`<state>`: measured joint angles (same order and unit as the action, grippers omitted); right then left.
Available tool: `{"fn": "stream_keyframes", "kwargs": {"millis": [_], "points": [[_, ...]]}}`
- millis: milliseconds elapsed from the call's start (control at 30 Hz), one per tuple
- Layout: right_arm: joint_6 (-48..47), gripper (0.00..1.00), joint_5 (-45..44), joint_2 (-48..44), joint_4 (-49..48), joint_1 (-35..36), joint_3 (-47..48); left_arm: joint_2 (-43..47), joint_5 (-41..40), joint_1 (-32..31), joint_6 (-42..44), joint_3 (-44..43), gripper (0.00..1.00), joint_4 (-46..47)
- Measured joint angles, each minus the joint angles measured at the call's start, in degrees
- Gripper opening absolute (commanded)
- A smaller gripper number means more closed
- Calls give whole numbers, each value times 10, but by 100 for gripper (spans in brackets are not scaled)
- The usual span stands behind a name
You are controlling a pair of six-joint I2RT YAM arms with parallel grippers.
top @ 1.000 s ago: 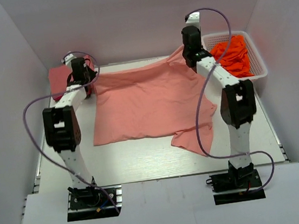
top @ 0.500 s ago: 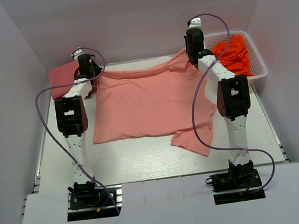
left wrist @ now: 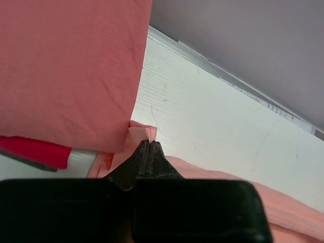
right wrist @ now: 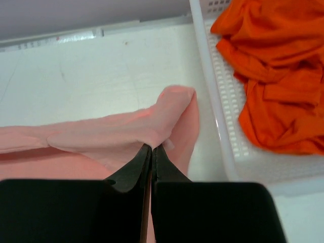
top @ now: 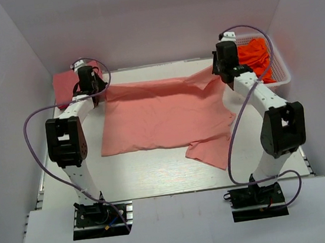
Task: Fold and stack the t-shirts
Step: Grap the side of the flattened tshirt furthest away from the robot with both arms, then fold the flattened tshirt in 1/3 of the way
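Observation:
A salmon pink t-shirt (top: 162, 115) lies spread on the white table, one sleeve trailing at the near right. My left gripper (top: 89, 90) is shut on its far left corner (left wrist: 143, 133). My right gripper (top: 223, 74) is shut on its far right corner (right wrist: 169, 116). Both hold the far edge slightly raised. A folded rose pink t-shirt (top: 65, 86) lies at the far left beside the left gripper, and fills the upper left of the left wrist view (left wrist: 66, 66).
A white basket (top: 281, 74) with orange garments (top: 255, 57) stands at the far right, close to my right gripper; it also shows in the right wrist view (right wrist: 223, 131). The back wall runs just behind both grippers.
Both grippers have come down and toward me a little with the shirt's far edge. The right gripper moved farther, pulling the far edge straighter and flatter.

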<state>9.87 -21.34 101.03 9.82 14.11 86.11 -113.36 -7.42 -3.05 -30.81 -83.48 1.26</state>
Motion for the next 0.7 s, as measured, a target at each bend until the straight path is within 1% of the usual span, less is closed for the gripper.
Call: {"fn": "stream_keyframes", "kwargs": {"millis": [133, 300, 333, 367, 400, 433, 467, 500, 533, 567, 600, 633, 667, 700], "points": [[35, 0, 21, -47, 23, 0, -71, 21, -5, 0, 0, 24, 0, 0], [81, 0, 34, -65, 47, 0, -166, 22, -19, 0, -2, 60, 0, -28], [92, 4, 37, -65, 56, 0, -183, 22, -25, 0, -3, 65, 5, -39], [100, 18, 40, -65, 63, 0, -196, 22, -32, 0, -6, 70, 19, -51], [111, 25, 41, -65, 71, 0, -207, 22, -38, 0, -9, 72, 32, -64], [120, 34, 42, -65, 81, 0, -217, 22, -44, 0, -14, 73, 63, -78], [129, 43, 41, -65, 89, 0, -221, 22, -50, 0, -15, 73, 72, -93], [136, 60, 37, -65, 101, 0, -222, 22, -55, 0, -20, 73, 78, -105], [143, 65, 31, -65, 111, 0, -221, 22, -59, 0, -25, 72, 86, -118], [147, 68, 25, -65, 120, 0, -219, 22, -63, 0, -29, 70, 95, -135], [151, 72, 19, -65, 131, 0, -216, 22, -66, 0, -31, 68, 99, -150], [154, 74, 14, -65, 142, 0, -212, 22, -70, 0, -35, 63, 99, -165], [154, 74, 6, -65, 152, 0, -206, 22, -74, 0, -39, 58, 99, -179], [152, 79, 1, -65, 159, 0, -201, 23, -78, 1, -40, 53, 99, -192]]}}
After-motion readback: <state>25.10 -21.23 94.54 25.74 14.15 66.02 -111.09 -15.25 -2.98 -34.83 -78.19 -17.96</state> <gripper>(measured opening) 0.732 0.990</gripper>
